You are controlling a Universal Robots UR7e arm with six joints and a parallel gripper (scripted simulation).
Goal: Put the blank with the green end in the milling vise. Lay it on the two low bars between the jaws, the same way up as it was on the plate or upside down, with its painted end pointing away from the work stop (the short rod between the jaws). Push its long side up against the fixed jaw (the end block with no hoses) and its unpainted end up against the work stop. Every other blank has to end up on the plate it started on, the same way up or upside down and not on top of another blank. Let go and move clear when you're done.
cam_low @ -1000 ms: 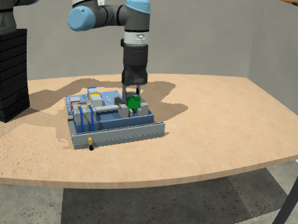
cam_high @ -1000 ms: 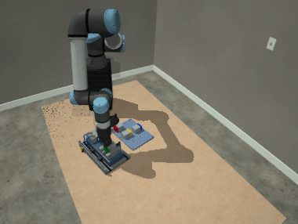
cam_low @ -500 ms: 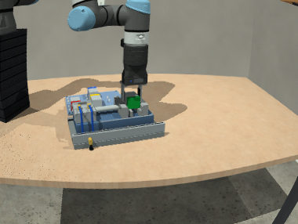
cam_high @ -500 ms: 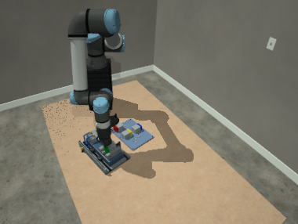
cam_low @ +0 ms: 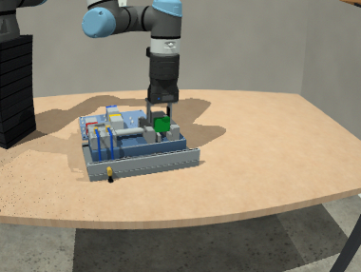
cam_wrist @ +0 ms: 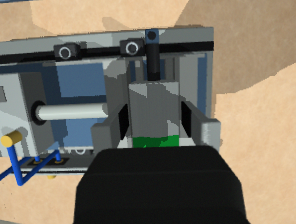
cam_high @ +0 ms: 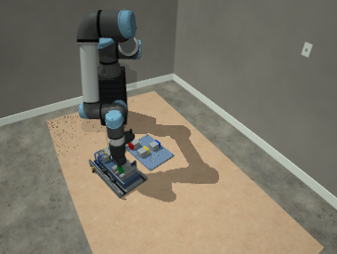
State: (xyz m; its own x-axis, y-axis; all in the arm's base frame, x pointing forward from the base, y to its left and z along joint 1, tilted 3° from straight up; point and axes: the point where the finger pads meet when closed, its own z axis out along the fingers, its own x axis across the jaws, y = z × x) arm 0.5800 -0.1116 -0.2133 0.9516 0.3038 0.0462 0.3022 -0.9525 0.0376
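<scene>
The blank with the green end [cam_low: 161,125] [cam_wrist: 154,107] lies between the vise jaws, its green end away from the work stop [cam_wrist: 153,62]. Its unpainted end is at the stop's tip, touching or nearly so. The fixed jaw [cam_wrist: 189,75] is close along its right side in the wrist view; whether they touch is unclear. The moving jaw [cam_wrist: 116,75] stands off to the left. The two low bars are mostly hidden under the blank; full contact cannot be judged. My gripper [cam_wrist: 154,113] is open, its fingers astride the blank with a gap on each side.
The blue plate [cam_high: 152,164] [cam_low: 138,115] beside the vise holds blanks with a red end [cam_high: 130,146], a yellow end [cam_high: 146,150] and a blue end [cam_high: 158,143]. Blue hoses [cam_low: 112,145] [cam_wrist: 16,165] rise at the vise's hose block. The vise's grey tray wall [cam_low: 142,164] borders it.
</scene>
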